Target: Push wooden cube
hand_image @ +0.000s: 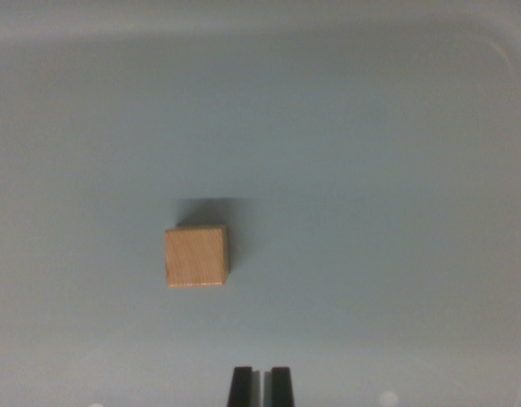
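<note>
- Wrist view only. A small, light-tan wooden cube [196,256] with visible grain on its top face sits alone on a plain pale grey-blue counter [379,170], a little to the wrist view's left of centre and slightly below mid-height.
- The cube's edges run nearly square to the picture, with a faint skew; a soft shadow falls above it and to its right side. No long axis to speak of: the top face looks equal-sided.
- The black two-fingered claw [261,387] shows only as two dark fingertips at the bottom edge, one on each side of the picture's midline. The tips stand almost pressed together, with a thin pale sliver between them; nothing is pinched.
- Claw and cube are well apart, with bare counter between. No contact.
- Key relation: the cube lies up-picture from the claw and offset toward the wrist view's left. The fingertips line up beyond the cube's right edge, not with its middle.
- Judgement: the push has not begun; this reads as the approach step. A straight advance up-picture would likely pass beside the cube or clip its right corner and spin it. A shift toward the wrist view's left first would seem to put the near-closed tips behind the cube's near face.
- Claw height above the counter cannot be told from this view.
- A curved pale band along the top and the upper right corner may be the counter's rim; too blurred to confirm.
</note>
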